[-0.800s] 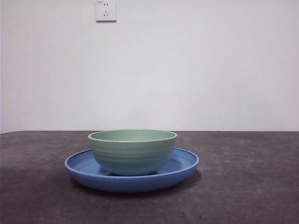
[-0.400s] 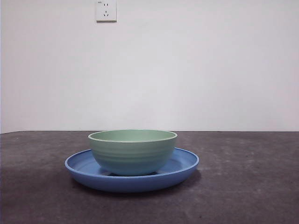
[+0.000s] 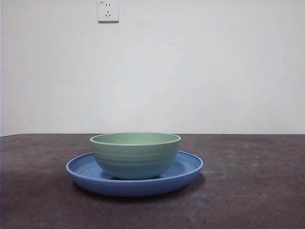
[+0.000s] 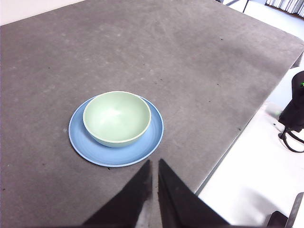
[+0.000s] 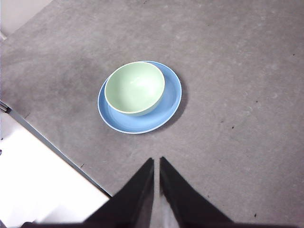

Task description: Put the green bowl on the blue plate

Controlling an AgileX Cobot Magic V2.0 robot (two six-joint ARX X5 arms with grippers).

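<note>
The green bowl point(image 3: 135, 155) stands upright on the blue plate point(image 3: 188, 169), a little off the plate's middle. Both show in the left wrist view, bowl point(image 4: 117, 117) on plate point(image 4: 151, 140), and in the right wrist view, bowl point(image 5: 135, 88) on plate point(image 5: 170, 102). My left gripper point(image 4: 154, 164) is shut and empty, high above the table and apart from the dishes. My right gripper point(image 5: 156, 161) is shut and empty, also high and apart from them. Neither arm shows in the front view.
The dishes sit on a dark grey table point(image 3: 248, 191). A white wall with a socket point(image 3: 108, 10) stands behind. The table's edge point(image 4: 228, 149) runs near the left gripper, and another edge point(image 5: 47, 142) near the right gripper.
</note>
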